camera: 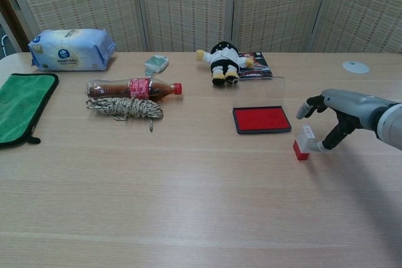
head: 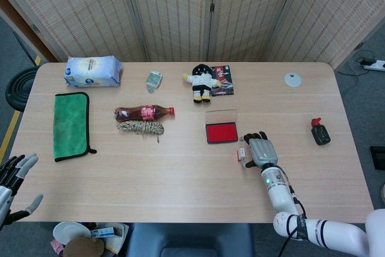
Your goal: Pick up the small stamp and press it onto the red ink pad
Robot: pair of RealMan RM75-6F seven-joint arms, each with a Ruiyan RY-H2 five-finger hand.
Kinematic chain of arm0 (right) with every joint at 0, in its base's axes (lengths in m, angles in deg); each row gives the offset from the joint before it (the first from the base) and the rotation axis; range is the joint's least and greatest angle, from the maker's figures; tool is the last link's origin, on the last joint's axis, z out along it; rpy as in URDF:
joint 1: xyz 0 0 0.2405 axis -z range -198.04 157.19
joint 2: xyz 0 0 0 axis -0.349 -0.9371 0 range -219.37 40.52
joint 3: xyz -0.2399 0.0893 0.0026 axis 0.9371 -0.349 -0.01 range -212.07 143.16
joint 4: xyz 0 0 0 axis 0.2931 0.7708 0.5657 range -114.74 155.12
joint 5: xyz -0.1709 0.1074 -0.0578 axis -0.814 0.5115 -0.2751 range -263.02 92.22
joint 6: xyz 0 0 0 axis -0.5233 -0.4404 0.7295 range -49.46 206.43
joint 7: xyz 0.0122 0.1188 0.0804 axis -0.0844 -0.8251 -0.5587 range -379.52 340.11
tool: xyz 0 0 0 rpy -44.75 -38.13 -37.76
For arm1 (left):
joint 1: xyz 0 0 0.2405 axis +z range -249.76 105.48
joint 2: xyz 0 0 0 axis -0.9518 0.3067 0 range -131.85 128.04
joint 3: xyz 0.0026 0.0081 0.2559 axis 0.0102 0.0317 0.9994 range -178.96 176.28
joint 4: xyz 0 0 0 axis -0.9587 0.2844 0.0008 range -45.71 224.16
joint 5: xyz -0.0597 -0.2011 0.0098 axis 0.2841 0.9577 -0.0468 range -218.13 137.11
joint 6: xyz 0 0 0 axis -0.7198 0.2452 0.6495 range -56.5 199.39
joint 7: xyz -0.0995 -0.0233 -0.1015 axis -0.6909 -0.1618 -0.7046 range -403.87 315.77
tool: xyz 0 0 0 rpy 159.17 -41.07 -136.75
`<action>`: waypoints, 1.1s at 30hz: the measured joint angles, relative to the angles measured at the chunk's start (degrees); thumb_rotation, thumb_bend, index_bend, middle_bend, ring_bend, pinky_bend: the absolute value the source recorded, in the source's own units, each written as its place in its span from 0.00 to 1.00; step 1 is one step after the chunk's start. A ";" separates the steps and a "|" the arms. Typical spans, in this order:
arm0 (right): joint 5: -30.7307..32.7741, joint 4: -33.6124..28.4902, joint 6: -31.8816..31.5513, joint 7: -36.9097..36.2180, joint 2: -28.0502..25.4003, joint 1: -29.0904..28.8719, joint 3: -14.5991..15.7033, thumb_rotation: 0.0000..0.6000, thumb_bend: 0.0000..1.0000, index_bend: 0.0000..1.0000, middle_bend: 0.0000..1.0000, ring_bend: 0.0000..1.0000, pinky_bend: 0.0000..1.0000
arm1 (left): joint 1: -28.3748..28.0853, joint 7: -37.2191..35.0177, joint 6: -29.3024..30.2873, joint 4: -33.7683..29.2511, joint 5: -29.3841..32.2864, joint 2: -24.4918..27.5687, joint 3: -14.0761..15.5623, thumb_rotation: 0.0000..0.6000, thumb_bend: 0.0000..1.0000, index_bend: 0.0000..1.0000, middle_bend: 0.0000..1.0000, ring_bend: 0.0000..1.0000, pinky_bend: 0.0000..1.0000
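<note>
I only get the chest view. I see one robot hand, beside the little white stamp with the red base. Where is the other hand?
Observer: The left hand shows only in the head view, off the near left corner of the light wooden table, fingers apart, holding nothing.
Visitor: Anything past my right edge?
Observer: Yes, a small black bottle with a red cap lies on the tabletop, right of the right hand.
</note>
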 measured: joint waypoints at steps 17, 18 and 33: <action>-21.18 -10.14 -7.65 -7.34 -11.75 8.07 6.69 1.00 0.21 0.19 0.06 0.00 0.00 | -0.80 4.52 -3.57 -1.50 1.95 -0.59 -0.30 1.00 0.34 0.00 0.00 0.00 0.03; -24.32 -9.60 -9.60 -8.22 -12.40 9.52 7.92 1.00 0.21 0.19 0.05 0.00 0.00 | -0.86 4.98 -3.92 -1.70 2.25 -0.61 -0.33 1.00 0.34 0.00 0.00 0.00 0.03; -40.82 7.63 -28.93 -21.25 -15.42 25.76 14.34 1.00 0.19 0.11 0.03 0.00 0.00 | -2.05 10.38 -7.59 -4.08 4.42 -1.48 -1.04 1.00 0.34 0.00 0.00 0.00 0.03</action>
